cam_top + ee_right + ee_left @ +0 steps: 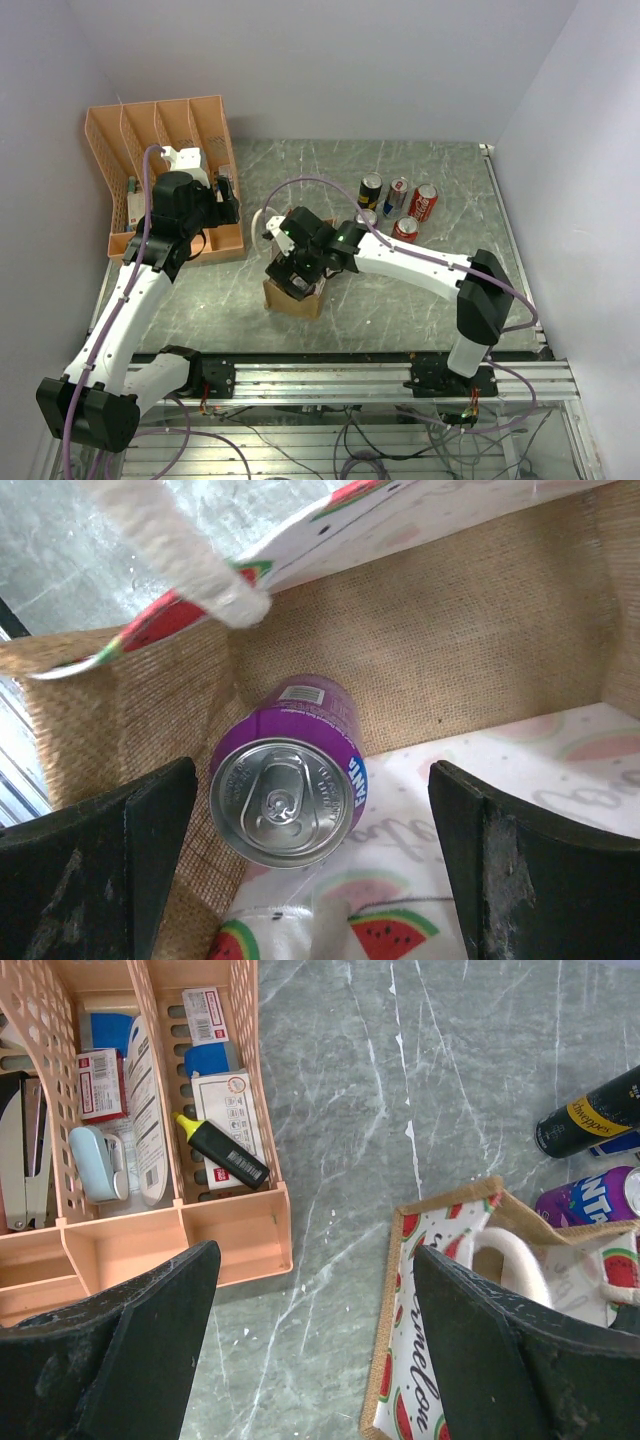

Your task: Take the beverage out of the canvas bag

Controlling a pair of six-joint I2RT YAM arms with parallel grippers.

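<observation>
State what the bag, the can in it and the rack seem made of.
Bag: coarse woven jute or burlap, matte, by its weave; printed watermelon panels look smoother. Can: likely aluminium, shiny top with pull tab. Rack: moulded plastic, probably, slotted orange walls.

One canvas bag (480, 630), one purple can (285, 790) inside it, five cans (424, 202) standing outside it, one orange rack (105, 150)

an orange slotted rack (105, 160) stands at the far left of the grey marbled table (400, 305). inside it lie a black-and-yellow highlighter (222, 1150) and a stapler (25, 1155). five cans (424, 202) stand well to its right.
</observation>
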